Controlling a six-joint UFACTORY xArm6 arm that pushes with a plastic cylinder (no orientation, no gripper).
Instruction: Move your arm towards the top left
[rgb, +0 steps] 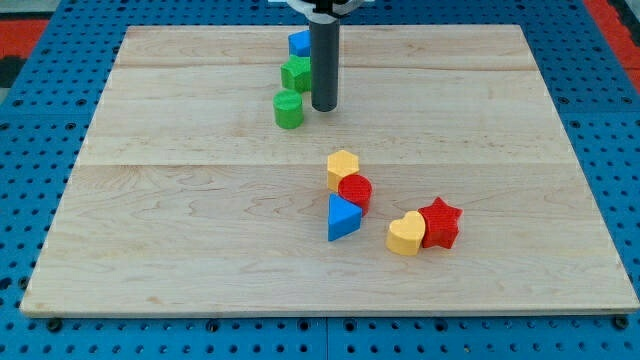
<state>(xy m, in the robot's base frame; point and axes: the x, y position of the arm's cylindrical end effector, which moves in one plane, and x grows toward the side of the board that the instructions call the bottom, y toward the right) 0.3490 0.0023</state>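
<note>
Wooden bench (180, 200); tip (323, 107) near top edge, just right of green cylinder (288, 109), below-right of green block (296, 74) and blue block (299, 43). No pincer fitted.

Our pale wooden worktop (180, 200), near its top a blue block (298, 43), green block (295, 74), green cylinder (288, 109), toward our view's bottom right a yellow hexagon (342, 167), red cylinder (355, 191), blue triangle (342, 218), yellow heart (405, 235), red star (440, 223)
</note>
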